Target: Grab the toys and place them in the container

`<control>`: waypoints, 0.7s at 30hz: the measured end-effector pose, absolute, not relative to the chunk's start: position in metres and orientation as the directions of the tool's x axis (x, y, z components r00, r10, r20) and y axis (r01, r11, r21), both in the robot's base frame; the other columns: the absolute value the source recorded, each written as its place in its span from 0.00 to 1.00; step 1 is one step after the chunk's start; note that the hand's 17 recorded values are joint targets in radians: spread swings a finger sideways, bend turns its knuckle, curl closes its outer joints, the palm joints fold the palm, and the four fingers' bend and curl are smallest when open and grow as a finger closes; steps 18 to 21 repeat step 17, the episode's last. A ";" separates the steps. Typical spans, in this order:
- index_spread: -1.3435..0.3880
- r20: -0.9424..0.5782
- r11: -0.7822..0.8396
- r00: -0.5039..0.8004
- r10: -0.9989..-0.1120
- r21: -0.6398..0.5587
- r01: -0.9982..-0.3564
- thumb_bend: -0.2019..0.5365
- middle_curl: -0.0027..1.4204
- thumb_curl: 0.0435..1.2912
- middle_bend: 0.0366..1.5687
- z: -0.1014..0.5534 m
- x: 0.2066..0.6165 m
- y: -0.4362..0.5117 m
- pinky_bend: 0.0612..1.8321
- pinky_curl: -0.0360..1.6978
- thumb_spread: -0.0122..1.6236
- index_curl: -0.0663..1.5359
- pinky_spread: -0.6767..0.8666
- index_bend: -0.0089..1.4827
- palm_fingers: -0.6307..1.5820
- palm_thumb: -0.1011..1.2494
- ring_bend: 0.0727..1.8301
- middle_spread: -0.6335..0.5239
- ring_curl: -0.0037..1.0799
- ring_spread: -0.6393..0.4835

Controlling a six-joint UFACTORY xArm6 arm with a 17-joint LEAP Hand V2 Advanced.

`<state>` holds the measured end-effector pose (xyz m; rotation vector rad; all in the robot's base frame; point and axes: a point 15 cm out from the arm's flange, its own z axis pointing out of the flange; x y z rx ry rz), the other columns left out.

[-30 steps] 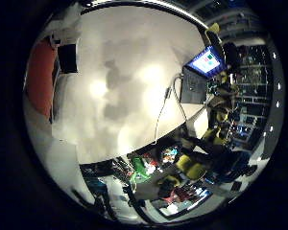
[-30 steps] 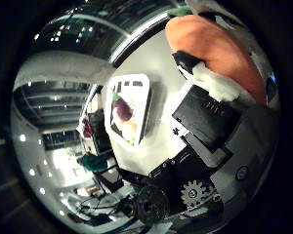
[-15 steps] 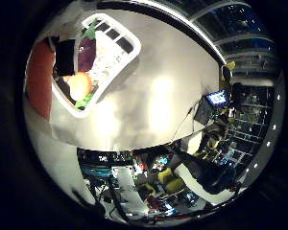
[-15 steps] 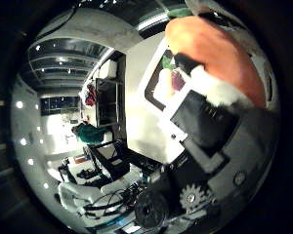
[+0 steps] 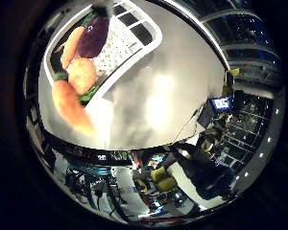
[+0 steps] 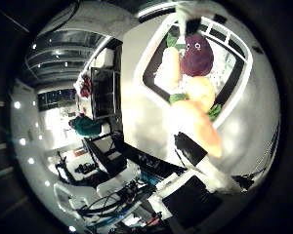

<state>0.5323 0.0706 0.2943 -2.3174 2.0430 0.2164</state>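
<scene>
My robot hand [image 6: 200, 195] – grip open – has let go of orange carrot toy [image 6: 198, 124] at near edge of white container [image 6: 237, 48] on desk [image 5: 168, 96], purple toy [image 6: 197, 54] inside – best release low, centred over basket

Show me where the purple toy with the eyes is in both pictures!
Little finger side palm view: the purple toy lies in the white container, beside the orange toys.
Thumb side palm view: the purple toy lies in the same container, its eyes showing.
Shared landmark: the round orange toy with green leaves, right beside it in both views.
</scene>
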 end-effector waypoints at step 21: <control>0.50 -0.088 -0.083 0.068 -0.994 0.180 -0.980 0.24 0.17 0.28 0.08 0.325 0.431 -0.014 0.17 0.22 0.64 0.24 0.73 0.13 0.28 0.64 0.07 0.63 0.18 0.80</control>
